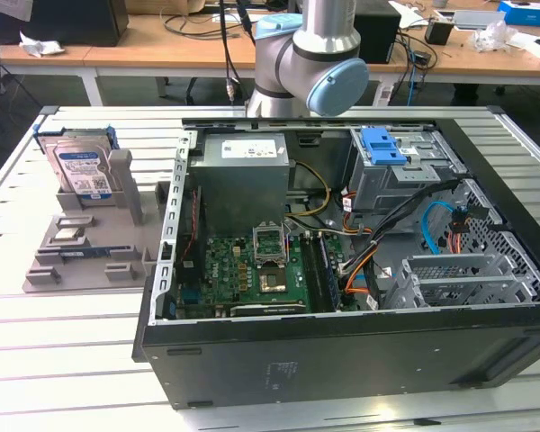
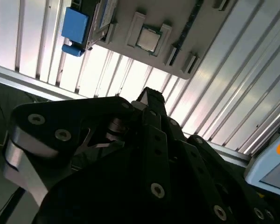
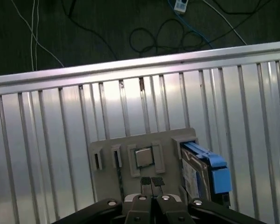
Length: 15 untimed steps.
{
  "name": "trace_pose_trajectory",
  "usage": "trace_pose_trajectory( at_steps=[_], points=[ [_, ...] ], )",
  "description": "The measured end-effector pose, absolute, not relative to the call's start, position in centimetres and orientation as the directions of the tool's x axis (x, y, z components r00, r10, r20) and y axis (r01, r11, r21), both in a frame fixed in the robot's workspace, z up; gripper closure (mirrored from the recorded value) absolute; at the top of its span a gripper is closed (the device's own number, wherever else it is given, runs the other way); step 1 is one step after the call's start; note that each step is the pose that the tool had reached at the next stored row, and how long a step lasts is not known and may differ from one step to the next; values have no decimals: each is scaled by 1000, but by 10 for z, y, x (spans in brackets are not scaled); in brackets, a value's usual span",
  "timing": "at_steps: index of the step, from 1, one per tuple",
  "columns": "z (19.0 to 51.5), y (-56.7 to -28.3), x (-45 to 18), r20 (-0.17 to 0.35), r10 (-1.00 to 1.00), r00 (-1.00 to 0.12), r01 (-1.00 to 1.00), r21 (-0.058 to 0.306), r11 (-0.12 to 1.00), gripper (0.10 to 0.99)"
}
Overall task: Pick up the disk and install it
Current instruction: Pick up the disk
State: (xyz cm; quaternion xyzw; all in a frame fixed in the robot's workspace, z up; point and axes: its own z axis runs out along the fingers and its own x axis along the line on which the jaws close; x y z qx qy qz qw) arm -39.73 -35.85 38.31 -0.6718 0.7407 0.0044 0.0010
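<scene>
**Claw:** gripper (image 3: 152, 183), black linkage type. In the first wrist view its fingertips are pressed together with nothing between them. It hangs above the grey holder (image 3: 130, 163), touches nothing, and lines up with the holder edge nearest the processor chip (image 3: 143, 157).

**Task item:** the disk (image 1: 83, 171), a silver drive with a blue-and-white label in a blue frame. It stands on edge in a slot at one end of the holder, apart from the gripper. Both wrist views show its blue end tab (image 2: 75, 24).

**Holder:** a grey block with several pockets, lying flat on the slatted metal table (image 1: 72, 360). The chip sits in the pocket near the holder's middle, with a thin memory stick and then empty slots on the side away from the disk.

**Beside the holder:**
- Open computer case (image 1: 342, 360), just beside the holder on the exterior view's right, motherboard exposed.
- Grey metal box (image 1: 243, 171) with a white label, inside the case on the side nearest the holder.
- Bare blue bracket (image 1: 382, 144), on a drive bay deeper in the case, well apart from the holder.

**Arm:** arm (image 1: 310, 54), rising behind the case
</scene>
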Motion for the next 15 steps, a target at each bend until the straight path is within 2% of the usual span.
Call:
trace_pose_trajectory(
  at_steps=[3, 8, 10, 11, 15],
  points=[
    [383, -358, -397, -8, -999, -42, -999, 5, 42, 984],
    [383, -358, -397, -7, -999, -40, -999, 5, 40, 976],
    [383, -358, -397, -7, -999, -40, -999, 5, 40, 859],
    [383, -358, -397, -7, -999, -40, -999, 5, 40, 859],
    [383, -358, -397, -7, -999, -40, -999, 5, 40, 612]
  ],
)
